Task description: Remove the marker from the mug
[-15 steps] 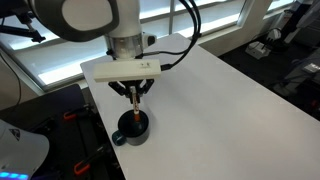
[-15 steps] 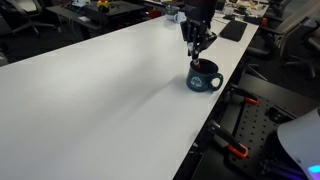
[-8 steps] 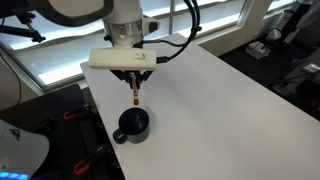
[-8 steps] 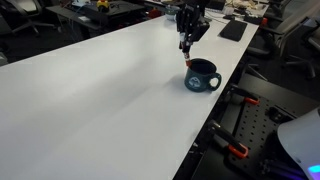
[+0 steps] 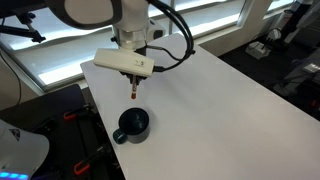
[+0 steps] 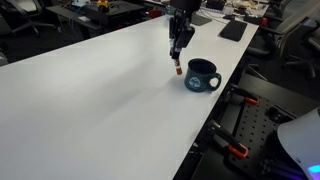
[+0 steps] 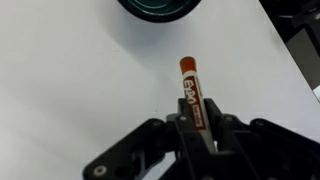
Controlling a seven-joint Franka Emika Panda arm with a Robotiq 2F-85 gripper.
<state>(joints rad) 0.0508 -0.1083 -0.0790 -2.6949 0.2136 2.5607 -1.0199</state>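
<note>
My gripper (image 5: 134, 82) is shut on the marker (image 5: 134, 93), an orange-brown pen with a darker tip, and holds it upright in the air, clear of the mug. In the wrist view the marker (image 7: 191, 90) sticks out from between the black jaws (image 7: 200, 125) over the white table. The dark navy mug (image 5: 132, 125) stands on the table near its edge, below and beside the marker. In an exterior view the gripper (image 6: 178, 50) holds the marker (image 6: 178, 68) just beside the mug (image 6: 202, 76). Only the mug's rim (image 7: 160, 8) shows in the wrist view.
The white table (image 5: 210, 100) stretches wide beyond the mug. Its edge (image 6: 215, 115) runs close to the mug, with black frames and orange clamps (image 6: 235, 150) below. Desks with clutter (image 6: 235, 25) stand at the far end.
The gripper has lifted the marker out of the mug and moved it sideways away from the mug. The mug has stayed in place.
</note>
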